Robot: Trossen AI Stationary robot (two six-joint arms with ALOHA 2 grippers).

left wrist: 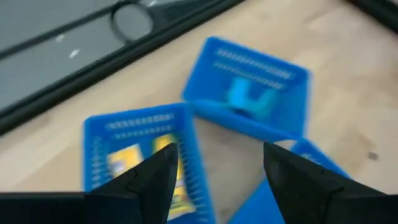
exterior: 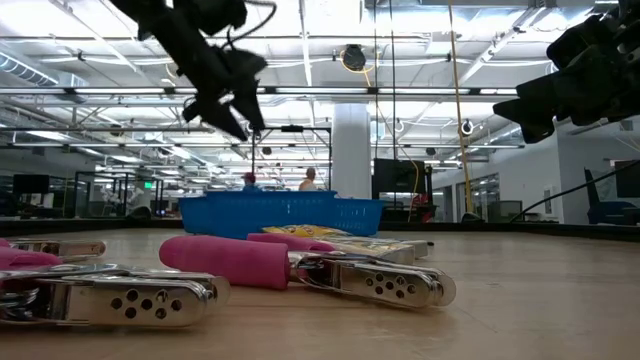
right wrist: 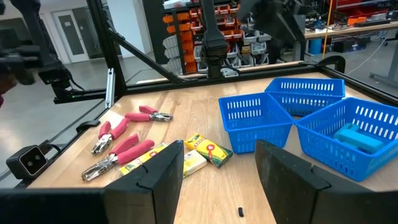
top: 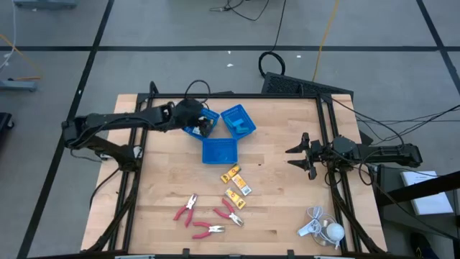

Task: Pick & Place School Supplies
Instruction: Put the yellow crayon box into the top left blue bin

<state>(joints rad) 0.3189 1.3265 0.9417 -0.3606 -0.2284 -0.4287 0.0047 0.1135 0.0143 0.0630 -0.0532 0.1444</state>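
Observation:
Three yellow-orange packets (top: 236, 185) lie flat on the wooden table, with three red-handled pliers (top: 207, 218) nearer the front edge. Three blue trays stand at the back. The left tray (left wrist: 140, 124) holds yellow packets (left wrist: 124, 163), and the far tray (top: 238, 119) holds light-blue pieces (left wrist: 247, 99). My left gripper (top: 206, 127) hovers open above the left tray with nothing between its fingers (left wrist: 152, 183). My right gripper (top: 296, 154) waits open at the table's right side, raised and pointing level toward the trays.
The third blue tray (top: 219, 151) stands just in front of the other two. A white corded gadget (top: 320, 229) lies at the front right corner. A black frame (top: 327, 129) runs along the table's edges. Bare wood lies between the packets and my right gripper.

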